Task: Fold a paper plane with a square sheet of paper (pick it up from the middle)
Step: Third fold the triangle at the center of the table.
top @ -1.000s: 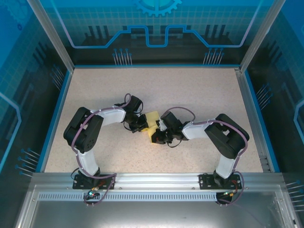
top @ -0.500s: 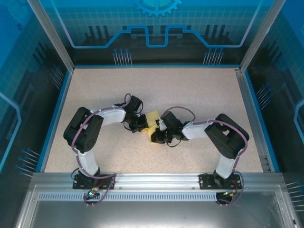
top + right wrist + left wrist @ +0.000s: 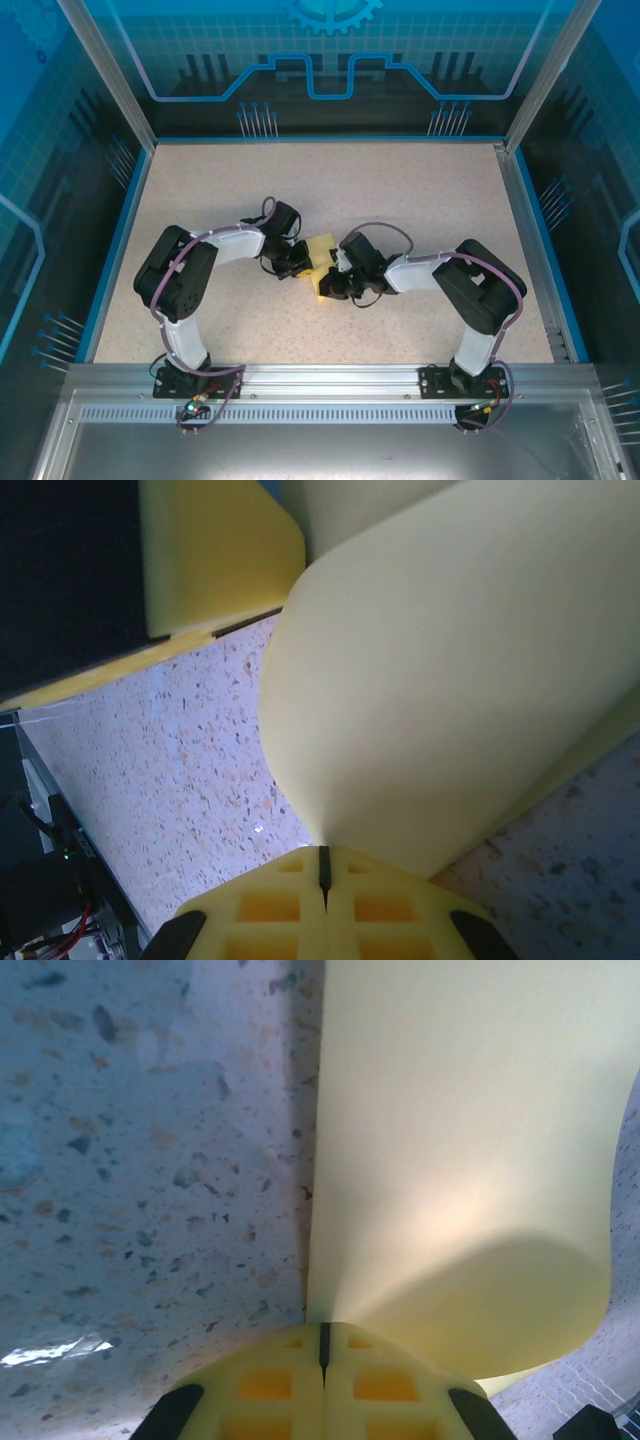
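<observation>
The yellow sheet of paper (image 3: 320, 260) hangs bent between my two grippers at the middle of the table. My left gripper (image 3: 301, 264) is shut on its left edge, and my right gripper (image 3: 334, 281) is shut on its near right part. In the left wrist view the sheet (image 3: 460, 1160) rises from the pinched tips of the left gripper (image 3: 323, 1326) and curls over to the right. Seen from the right wrist, the paper (image 3: 450, 680) bulges up out of the right gripper (image 3: 323, 852), with a yellow finger (image 3: 215, 550) of the left gripper at the top left.
The speckled table (image 3: 400, 190) is bounded by a blue rim, with glass walls behind and at both sides. A metal rail (image 3: 320, 380) with both arm bases runs along the near edge. Both arms are bent inward, elbows out.
The right gripper has edged slightly to the right with the paper, and its cable loop has shifted. The left arm has stayed put.
</observation>
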